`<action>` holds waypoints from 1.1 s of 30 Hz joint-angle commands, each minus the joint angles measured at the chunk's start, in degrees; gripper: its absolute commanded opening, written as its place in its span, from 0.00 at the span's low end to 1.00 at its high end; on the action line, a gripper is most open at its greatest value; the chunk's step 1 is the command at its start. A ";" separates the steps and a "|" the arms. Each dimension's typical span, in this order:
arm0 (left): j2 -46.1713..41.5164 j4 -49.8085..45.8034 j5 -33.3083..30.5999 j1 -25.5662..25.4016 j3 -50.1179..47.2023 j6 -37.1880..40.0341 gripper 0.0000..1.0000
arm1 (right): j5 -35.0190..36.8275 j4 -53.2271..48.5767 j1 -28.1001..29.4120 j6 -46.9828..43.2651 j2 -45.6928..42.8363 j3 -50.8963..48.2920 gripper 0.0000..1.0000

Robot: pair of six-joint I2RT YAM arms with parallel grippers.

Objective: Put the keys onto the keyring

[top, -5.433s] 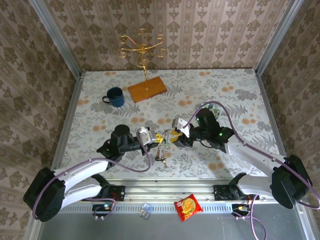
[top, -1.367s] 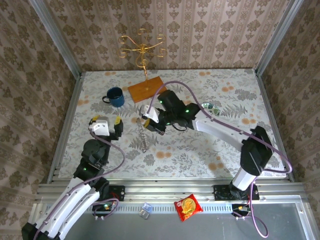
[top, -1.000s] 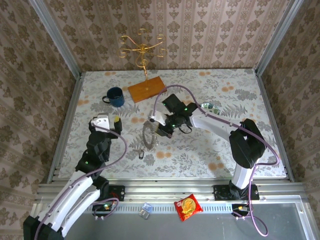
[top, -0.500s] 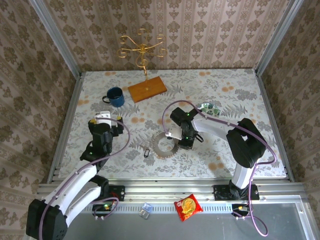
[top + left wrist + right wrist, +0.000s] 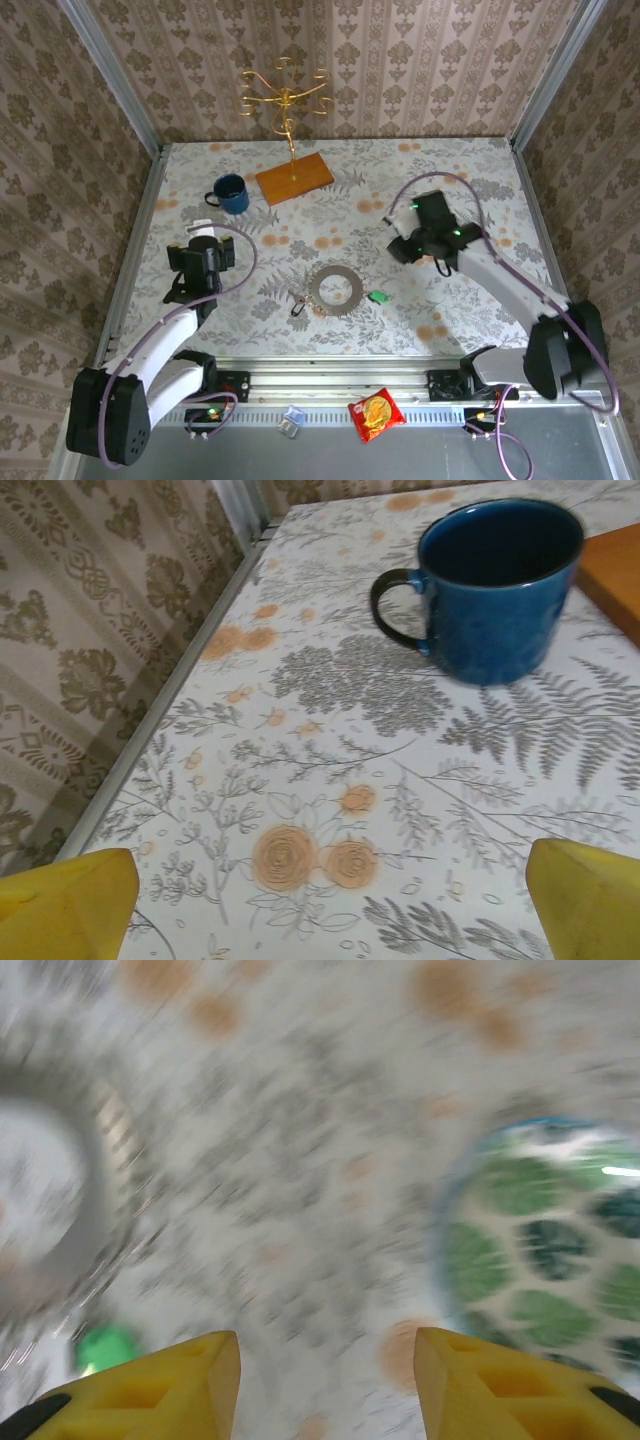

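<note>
Overhead, one green key lies on the table just right of the single flat grey ring and one small dark loop just left of it, whereas the wrist views make plain that the left hand gapes wide and the right hand is half open, both empty.

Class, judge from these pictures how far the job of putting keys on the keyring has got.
Done: the keys are on the keyring and set down with it. The green key lies joined to the keyring, the big grey ring. In hand: nothing; left pincer and right pincer stand open, empty. Left: nothing but drawing the arms back.
</note>
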 commanded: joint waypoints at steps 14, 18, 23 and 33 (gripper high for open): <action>18.72 36.10 14.25 9.50 -5.30 7.42 1.00 | -1.37 78.49 -18.76 18.90 13.67 -32.39 0.49; 25.29 46.29 15.62 10.04 -5.46 8.37 1.00 | -3.30 76.27 -18.77 18.38 14.65 -30.78 0.50; 35.84 60.24 16.80 10.05 -7.28 9.56 1.00 | -4.68 73.43 -19.03 18.09 14.65 -29.14 0.55; 34.34 48.73 17.57 10.66 -2.39 8.66 1.00 | -1.26 71.79 -19.30 19.91 14.99 -28.10 0.67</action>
